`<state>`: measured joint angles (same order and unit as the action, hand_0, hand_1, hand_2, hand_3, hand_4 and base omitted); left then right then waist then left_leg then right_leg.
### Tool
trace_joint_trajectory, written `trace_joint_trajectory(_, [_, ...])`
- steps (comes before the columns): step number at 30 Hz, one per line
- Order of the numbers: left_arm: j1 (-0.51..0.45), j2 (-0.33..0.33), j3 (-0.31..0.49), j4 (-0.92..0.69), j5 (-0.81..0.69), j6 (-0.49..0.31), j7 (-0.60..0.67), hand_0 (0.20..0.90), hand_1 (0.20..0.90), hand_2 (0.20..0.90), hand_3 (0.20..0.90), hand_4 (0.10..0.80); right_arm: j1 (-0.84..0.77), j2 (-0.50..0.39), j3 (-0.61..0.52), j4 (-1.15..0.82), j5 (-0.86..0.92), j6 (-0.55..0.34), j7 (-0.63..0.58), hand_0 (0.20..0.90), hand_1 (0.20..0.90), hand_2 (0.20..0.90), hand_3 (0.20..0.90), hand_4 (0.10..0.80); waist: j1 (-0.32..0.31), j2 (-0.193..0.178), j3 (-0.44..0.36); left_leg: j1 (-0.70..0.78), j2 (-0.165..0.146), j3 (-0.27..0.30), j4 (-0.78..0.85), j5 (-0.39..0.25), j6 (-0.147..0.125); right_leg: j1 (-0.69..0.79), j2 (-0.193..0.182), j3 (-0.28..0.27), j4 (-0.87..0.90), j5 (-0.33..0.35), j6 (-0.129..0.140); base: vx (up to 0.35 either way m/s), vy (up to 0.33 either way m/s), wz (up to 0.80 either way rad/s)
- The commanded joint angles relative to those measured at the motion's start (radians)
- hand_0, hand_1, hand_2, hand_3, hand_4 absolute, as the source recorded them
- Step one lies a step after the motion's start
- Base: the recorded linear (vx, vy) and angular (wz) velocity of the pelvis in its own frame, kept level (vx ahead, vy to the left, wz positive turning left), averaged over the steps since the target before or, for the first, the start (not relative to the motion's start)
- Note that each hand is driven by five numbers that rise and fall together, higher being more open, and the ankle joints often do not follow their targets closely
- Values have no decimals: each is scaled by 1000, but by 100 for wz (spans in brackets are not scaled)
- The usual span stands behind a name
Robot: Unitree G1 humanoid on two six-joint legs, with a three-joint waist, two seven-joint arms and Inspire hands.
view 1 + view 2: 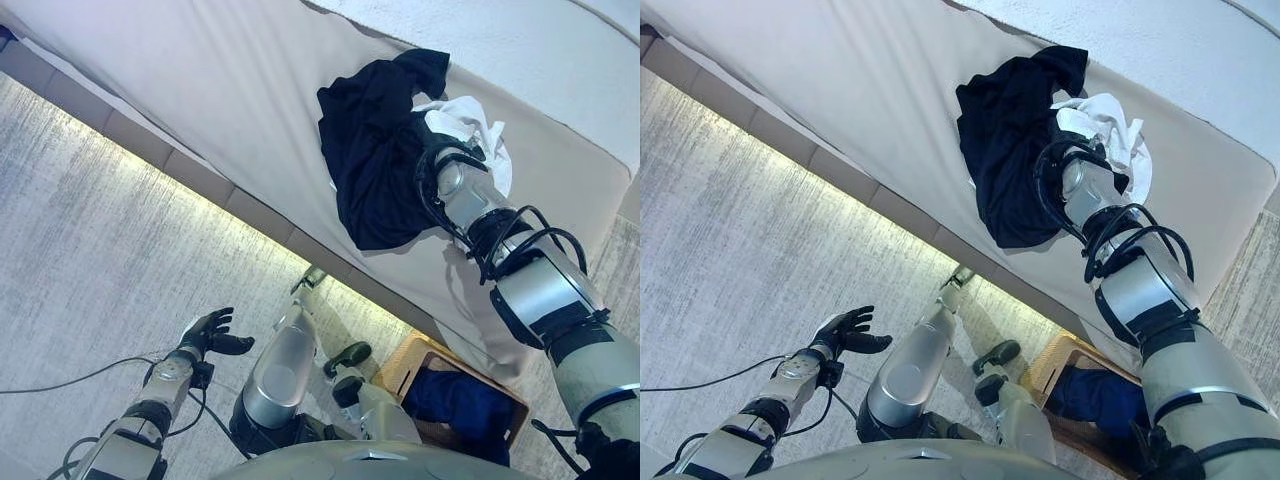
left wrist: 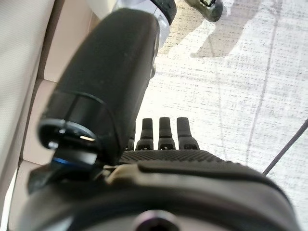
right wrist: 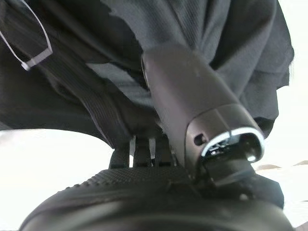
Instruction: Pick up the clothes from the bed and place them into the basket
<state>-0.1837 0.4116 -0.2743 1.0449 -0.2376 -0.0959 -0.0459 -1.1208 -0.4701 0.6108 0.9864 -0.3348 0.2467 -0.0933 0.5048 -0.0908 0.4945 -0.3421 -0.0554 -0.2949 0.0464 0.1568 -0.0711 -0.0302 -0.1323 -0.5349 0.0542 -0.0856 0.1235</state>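
The bed runs as a broad beige slab, its long near edge lit from below, with a wide stretch of bare mattress open along that edge. Grey carpet lies open beside it. A wooden basket stands on the floor just off the bed's near edge, with blue cloth already inside. On the bed, near its far side, 2 garments lie heaped: a dark navy garment, crumpled and spread toward the near edge, and a white garment bunched against it. The right hand is in the dark cloth, thumb pressed into its folds; whether the fingers grip cannot be told. The left hand hangs over the carpet, fingers straight and relaxed, holding nothing.
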Motion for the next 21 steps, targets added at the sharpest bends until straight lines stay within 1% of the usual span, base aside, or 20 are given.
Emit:
trace_joint_trajectory(1, [90, 29, 7, -5, -10, -23, 10, 900, 900, 900, 900, 800, -113, -74, 35, -187, 20, -26, -155, 300, 300, 300, 200, 100, 1, 7, -14, 106, -9, 31, -8, -143, 80, -43, -15, 40, 162, -9, -56, 0, 0, 0])
trace_joint_trajectory(4, [114, 20, 11, 3, -5, -31, 18, 900, 900, 900, 900, 800, -109, -107, -3, -290, 32, -36, -240, 300, 300, 300, 200, 100, -15, -1, -45, 139, -7, 31, -24, -146, 80, -22, -11, 58, 152, -13, -57, 33, 5, -3])
trace_joint_trajectory(7, [143, 15, 24, 16, 7, -32, 16, 900, 900, 900, 900, 800, -97, -141, -59, -383, 7, -48, -306, 300, 300, 300, 200, 100, -37, -7, -84, 179, -7, 36, -30, -158, 83, 4, -8, 81, 142, -10, -56, 63, 26, -10])
trace_joint_trajectory(12, [183, 14, 44, 32, 38, -25, 10, 900, 900, 900, 900, 800, -89, -222, -117, -493, -28, -52, -361, 300, 300, 300, 200, 100, -69, -24, -156, 246, -7, 52, -48, -173, 88, 59, 7, 116, 108, -3, -46, 65, -4, -18])
trace_joint_trajectory(13, [193, 15, 50, 33, 49, -17, 7, 900, 900, 900, 900, 800, -87, -251, -125, -517, -27, -46, -366, 300, 300, 300, 200, 100, -76, -28, -179, 263, -7, 56, -52, -176, 89, 75, 11, 124, 98, 1, -42, 0, 39, -9])
trace_joint_trajectory(14, [202, 16, 51, 34, 56, -11, 7, 900, 900, 900, 900, 800, -87, -282, -133, -536, -28, -41, -370, 300, 300, 300, 200, 100, -86, -29, -202, 263, -15, 59, -50, -157, 96, 81, 8, 117, 83, 27, -42, 5, 35, -9])
trace_joint_trajectory(15, [206, 14, 55, 38, 66, -6, 5, 900, 900, 900, 900, 800, -91, -309, -134, -545, -24, -38, -379, 300, 300, 300, 200, 100, -96, -34, -225, 277, -15, 64, -55, -159, 97, 93, 10, 124, 73, 27, -40, 8, 42, -7])
trace_joint_trajectory(16, [210, 11, 56, 43, 74, 15, 4, 900, 900, 900, 900, 800, -105, -359, -131, -560, -12, -18, -376, 300, 300, 300, 200, 100, -112, -39, -265, 301, -15, 74, -60, -162, 99, 115, 11, 134, 61, 29, -36, 69, -7, -8])
trace_joint_trajectory(19, [222, 0, 50, 46, 86, 34, 9, 900, 900, 900, 900, 800, -133, -446, -128, -555, 8, 6, -391, 300, 300, 300, 200, 100, -141, -43, -325, 346, -13, 102, -74, -169, 103, 142, 13, 151, 44, 44, -27, 30, -5, -20])
trace_joint_trajectory(21, [221, 1, 47, 56, 102, 47, 8, 900, 900, 900, 900, 800, -174, -504, -107, -529, 35, 11, -397, 300, 300, 300, 200, 100, -159, -48, -354, 371, -13, 118, -89, -169, 103, 156, 18, 162, 28, 52, -22, -20, -21, -18])
